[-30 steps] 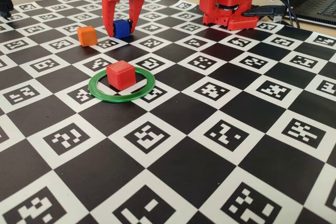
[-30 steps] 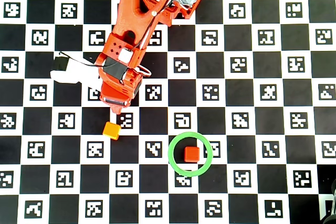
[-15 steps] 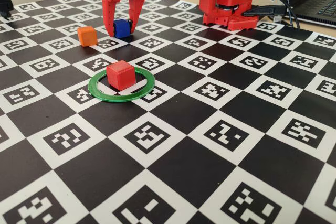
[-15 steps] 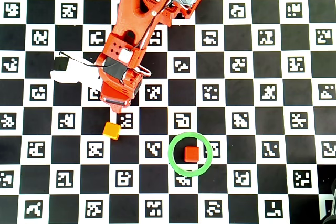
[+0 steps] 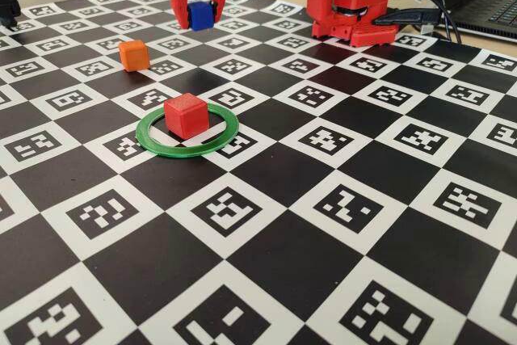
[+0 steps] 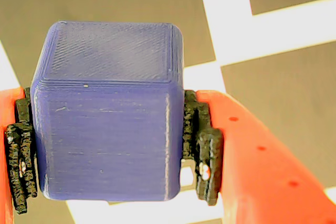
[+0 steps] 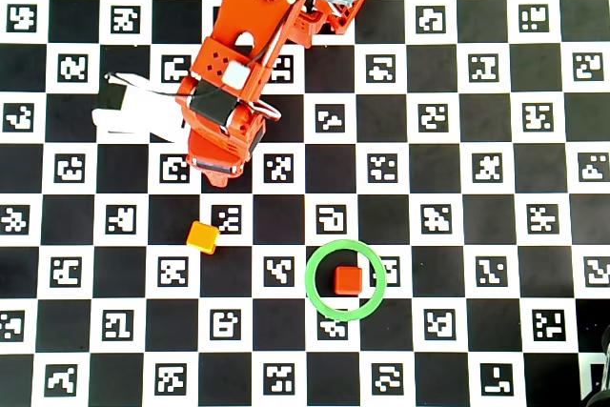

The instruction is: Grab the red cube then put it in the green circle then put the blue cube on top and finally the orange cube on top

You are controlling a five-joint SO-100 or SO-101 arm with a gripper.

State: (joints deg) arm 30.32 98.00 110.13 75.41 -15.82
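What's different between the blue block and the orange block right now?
The blue cube is clamped between the fingers of the gripper, while the orange cube is free, with nothing touching it. In the fixed view the blue cube appears lifted clear of the checkered board; the orange cube rests on it. The blue one is deep blue, the orange one bright orange. Both look like small matte cubes of about equal size, and both are outside the green circle.

Red cube [image 7: 347,280] inside green circle [image 7: 314,297]; orange cube [image 7: 202,236] left.
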